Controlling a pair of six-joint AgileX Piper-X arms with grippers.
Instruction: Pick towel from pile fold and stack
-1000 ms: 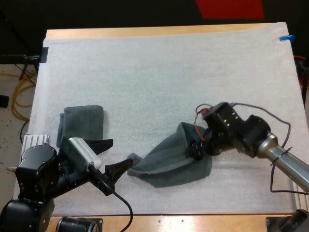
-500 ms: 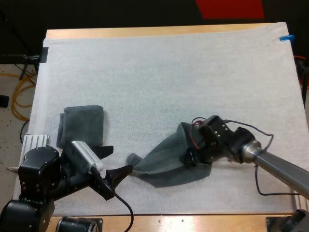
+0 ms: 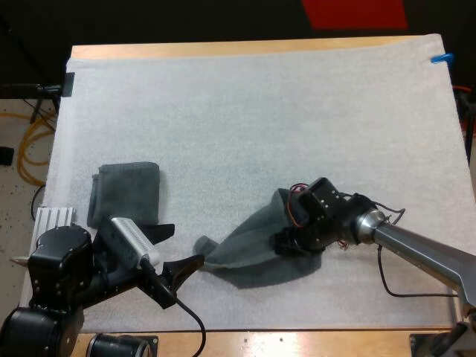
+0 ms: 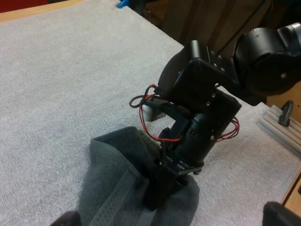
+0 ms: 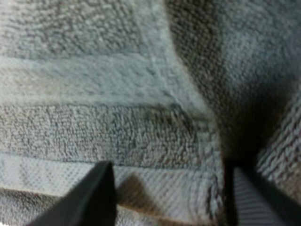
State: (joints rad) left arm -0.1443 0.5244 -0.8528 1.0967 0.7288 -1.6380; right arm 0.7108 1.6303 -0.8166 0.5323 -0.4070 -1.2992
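A crumpled dark grey-green towel (image 3: pixel 256 249) lies on the white mat (image 3: pixel 245 111), right of centre near the front. My right gripper (image 3: pixel 286 242) is pressed down onto its right part, and its fingers stand open with the towel's hem (image 5: pixel 155 141) between the tips (image 5: pixel 176 188). My left gripper (image 3: pixel 175 249) is open just left of the towel's left tip and holds nothing. The left wrist view looks along the towel (image 4: pixel 117 188) at the right gripper (image 4: pixel 157 193), with my left gripper (image 4: pixel 174 221) wide open. A folded towel (image 3: pixel 126 192) lies at the left.
The mat stretches bare behind and to the right of the towels. The front table edge (image 3: pixel 297 338) runs close below the crumpled towel. My right arm (image 3: pixel 416 249) reaches in low across the mat from the right.
My right gripper has moved left and down onto the crumpled towel, with its arm stretching lower. My left gripper dropped slightly toward the front edge, then held still.
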